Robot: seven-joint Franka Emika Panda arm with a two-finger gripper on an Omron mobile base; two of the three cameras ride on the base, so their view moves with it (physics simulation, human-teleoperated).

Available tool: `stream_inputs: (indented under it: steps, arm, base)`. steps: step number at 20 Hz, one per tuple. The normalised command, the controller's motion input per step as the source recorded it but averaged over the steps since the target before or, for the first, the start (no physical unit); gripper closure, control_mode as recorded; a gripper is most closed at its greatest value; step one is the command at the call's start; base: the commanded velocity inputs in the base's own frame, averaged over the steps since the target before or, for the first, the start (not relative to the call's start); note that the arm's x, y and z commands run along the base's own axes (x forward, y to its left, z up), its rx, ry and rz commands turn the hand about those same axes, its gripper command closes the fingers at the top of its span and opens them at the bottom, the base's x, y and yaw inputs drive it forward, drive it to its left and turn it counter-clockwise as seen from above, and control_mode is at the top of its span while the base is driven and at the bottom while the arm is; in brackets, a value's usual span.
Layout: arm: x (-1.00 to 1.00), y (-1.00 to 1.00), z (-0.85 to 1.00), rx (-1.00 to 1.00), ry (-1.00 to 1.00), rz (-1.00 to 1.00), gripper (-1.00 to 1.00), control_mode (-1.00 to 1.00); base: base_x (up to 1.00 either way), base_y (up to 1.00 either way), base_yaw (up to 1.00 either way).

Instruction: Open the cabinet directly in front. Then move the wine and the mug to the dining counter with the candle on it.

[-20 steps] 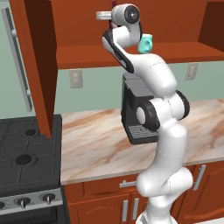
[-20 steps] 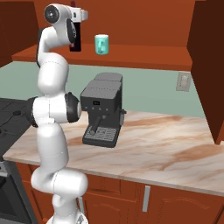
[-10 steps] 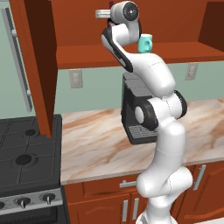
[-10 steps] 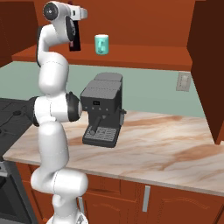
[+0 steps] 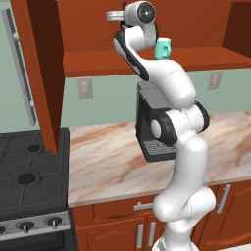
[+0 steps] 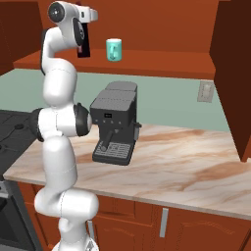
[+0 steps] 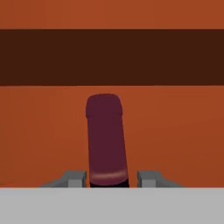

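The fingers (image 7: 112, 178), spread wide a second ago, have closed on the neck of the wine (image 7: 105, 140), which stands on the shelf of the open cabinet (image 6: 147, 68). The mug (image 6: 114, 49) waits at its 3 o'clock in the right base view. Grasp apparently secured; lifting out toward the dining bench comes next.

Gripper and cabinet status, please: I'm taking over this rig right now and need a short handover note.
Gripper: closed around the neck of the dark glass wine bottle, which stands on the shelf.
Reddish-brown wooden wall cabinet: doors open.
Small teal ceramic mug: on the shelf, beside the bottle, untouched.
Done: cabinet opened, bottle gripped.
Left: carry the bottle, then the mug, to the dining counter with the candle.
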Motion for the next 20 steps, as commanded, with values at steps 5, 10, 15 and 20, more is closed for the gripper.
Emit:
stream_inputs:
  steps: [5, 10, 15, 20]
  arm:
    - [0.00, 0.00, -0.26, 0.00, 0.00, 0.00, 1.00, -1.00]
    - [-0.08, 0.00, -0.38, 0.00, -0.01, 0.00, 1.00, -1.00]
    - [-0.32, 0.00, -0.39, 0.00, -0.02, 0.00, 1.00, -1.00]
    - [-0.59, 0.00, -0.33, 0.00, 0.00, 0.00, 1.00, -1.00]
  base:
    - [0.00, 0.00, 0.00]
    - [0.00, 0.00, 0.00]
    - [0.00, 0.00, 0.00]
    - [0.00, 0.00, 0.00]
